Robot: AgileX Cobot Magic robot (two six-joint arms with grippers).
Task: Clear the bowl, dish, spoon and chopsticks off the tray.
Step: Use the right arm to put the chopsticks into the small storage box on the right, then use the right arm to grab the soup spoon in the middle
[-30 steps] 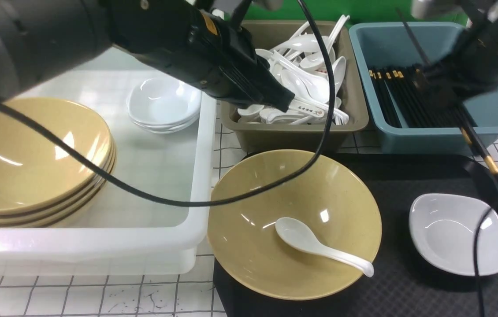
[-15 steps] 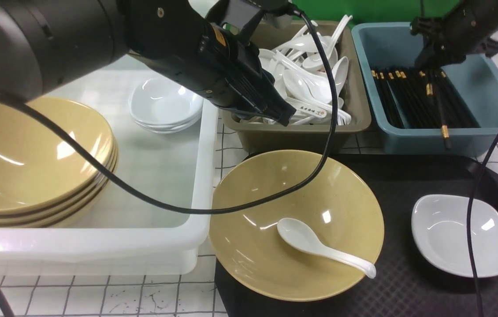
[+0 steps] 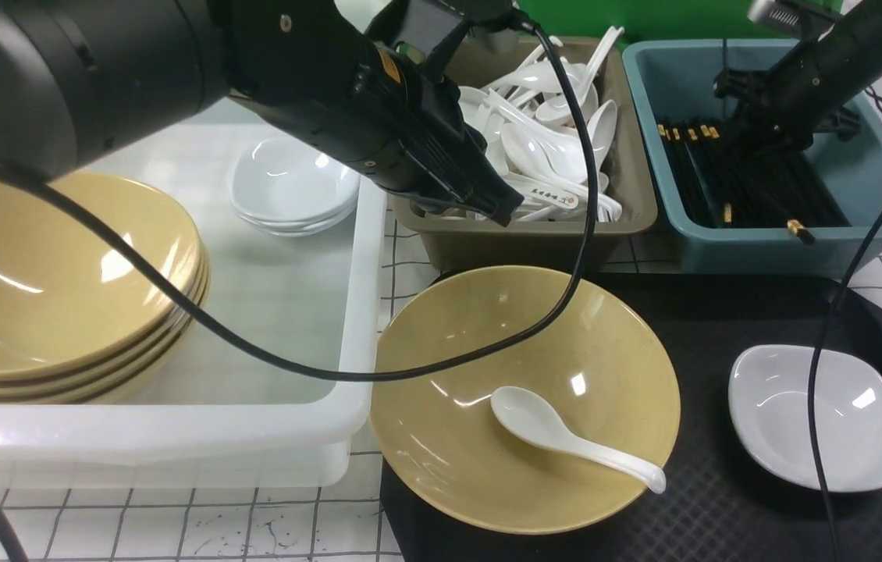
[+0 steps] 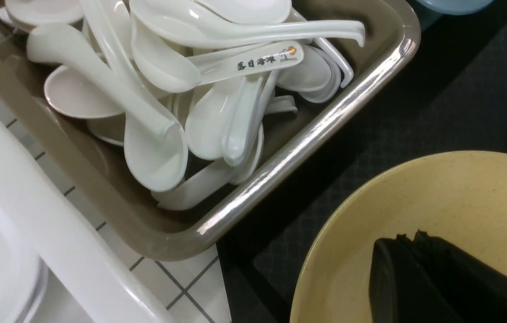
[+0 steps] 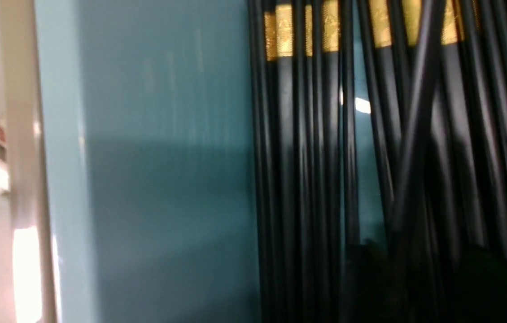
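The yellow bowl (image 3: pixel 488 343) (image 4: pixel 437 193) stands at the left end of the black tray (image 3: pixel 722 328) with the white spoon (image 3: pixel 566 439) lying inside it. To its right on the tray sits the small white dish (image 3: pixel 816 417). The chopsticks (image 3: pixel 788 221) (image 5: pixel 415 134) lie loose and splayed in the blue bin (image 3: pixel 870 195) among other pairs. My right gripper (image 3: pixel 749 129) hovers open above them and holds nothing. My left gripper (image 3: pixel 505 209) (image 4: pixel 408 235) is shut and empty, above the bowl's far rim by the olive bin.
A white bin (image 3: pixel 176 429) on the left holds stacked yellow bowls (image 3: pixel 58 289) and white dishes (image 3: pixel 293 183). The olive bin (image 3: pixel 535 238) is piled with white spoons. My left arm's black cable (image 3: pixel 577 234) hangs across above the bowl.
The chopsticks that hung from my right gripper have dropped aslant into the blue bin, and that gripper has opened. The left arm has held still over the last half second.
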